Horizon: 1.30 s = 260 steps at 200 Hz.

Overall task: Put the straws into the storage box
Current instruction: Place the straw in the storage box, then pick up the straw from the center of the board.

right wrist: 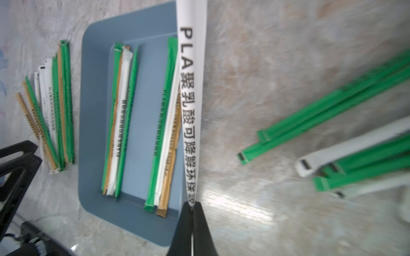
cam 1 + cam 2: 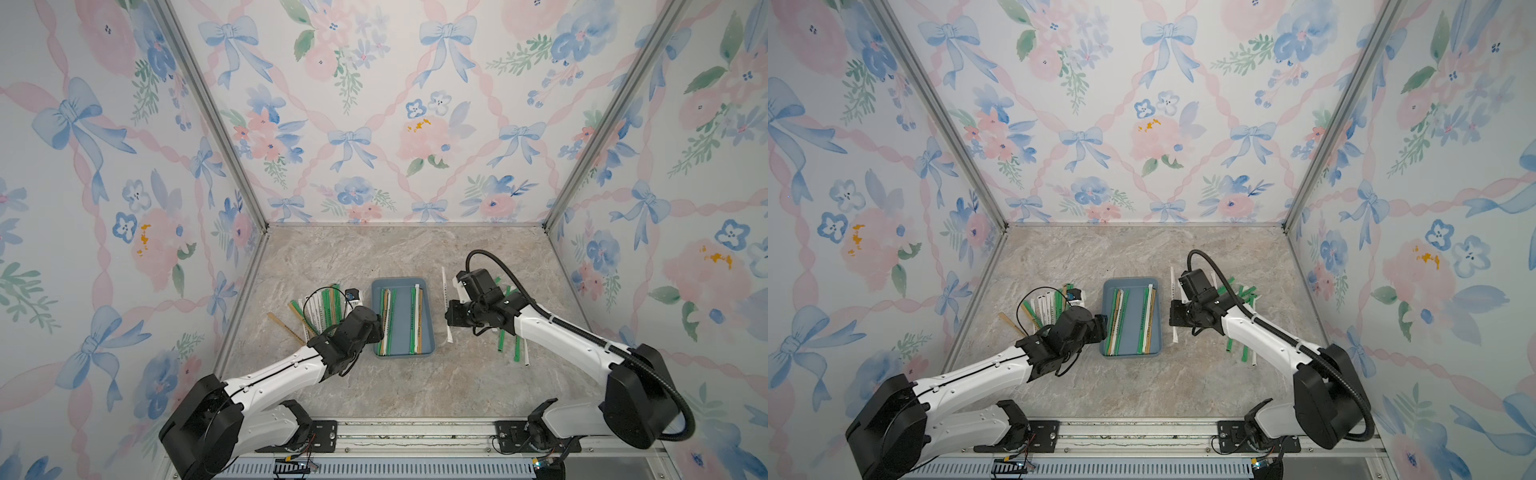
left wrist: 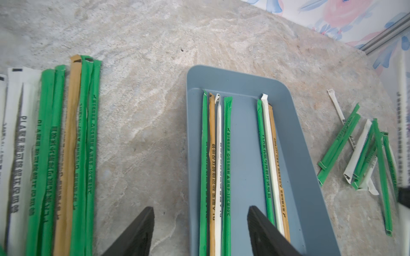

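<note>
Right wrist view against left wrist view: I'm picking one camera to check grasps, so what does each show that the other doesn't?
Only the right wrist view shows the right gripper close up, shut on a white printed straw next to the storage box. Only the left wrist view shows the left gripper close up, open and empty, at the box's edge. Both show the box holding seven straws in two bundles, plus loose straws on the table at either side of it.
</note>
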Motion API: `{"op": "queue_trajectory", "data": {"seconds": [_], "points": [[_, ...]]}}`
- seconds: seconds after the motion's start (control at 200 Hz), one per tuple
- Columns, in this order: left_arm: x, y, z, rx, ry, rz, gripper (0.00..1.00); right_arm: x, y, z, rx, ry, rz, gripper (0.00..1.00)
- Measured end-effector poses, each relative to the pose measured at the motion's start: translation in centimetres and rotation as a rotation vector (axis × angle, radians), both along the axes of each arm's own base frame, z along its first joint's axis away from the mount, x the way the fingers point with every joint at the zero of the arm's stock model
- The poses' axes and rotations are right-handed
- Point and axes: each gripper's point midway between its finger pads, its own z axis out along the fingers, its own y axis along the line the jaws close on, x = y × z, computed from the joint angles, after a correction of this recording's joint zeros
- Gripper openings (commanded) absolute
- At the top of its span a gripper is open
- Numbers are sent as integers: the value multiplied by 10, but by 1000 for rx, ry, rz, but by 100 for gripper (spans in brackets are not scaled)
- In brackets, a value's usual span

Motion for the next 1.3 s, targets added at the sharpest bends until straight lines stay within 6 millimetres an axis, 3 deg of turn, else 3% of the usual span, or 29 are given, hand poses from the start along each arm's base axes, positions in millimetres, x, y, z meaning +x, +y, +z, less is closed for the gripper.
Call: {"op": "queue_trajectory", "data": {"seconds": [0.175, 0.44, 0.81, 1.06, 1.3], "points": [[5, 35, -10, 22, 31, 98, 69, -3, 44, -23, 35, 59, 46, 5], [1, 79, -30, 40, 87, 224, 66, 6, 70, -39, 62, 89, 39, 8], [-4, 111, -47, 37, 150, 328, 57, 6, 69, -53, 15, 104, 37, 30], [-3, 128, -48, 32, 161, 386, 48, 7, 66, -54, -6, 92, 40, 32], [-7, 141, -53, 43, 187, 430, 47, 7, 66, -52, -4, 85, 45, 32]]}}
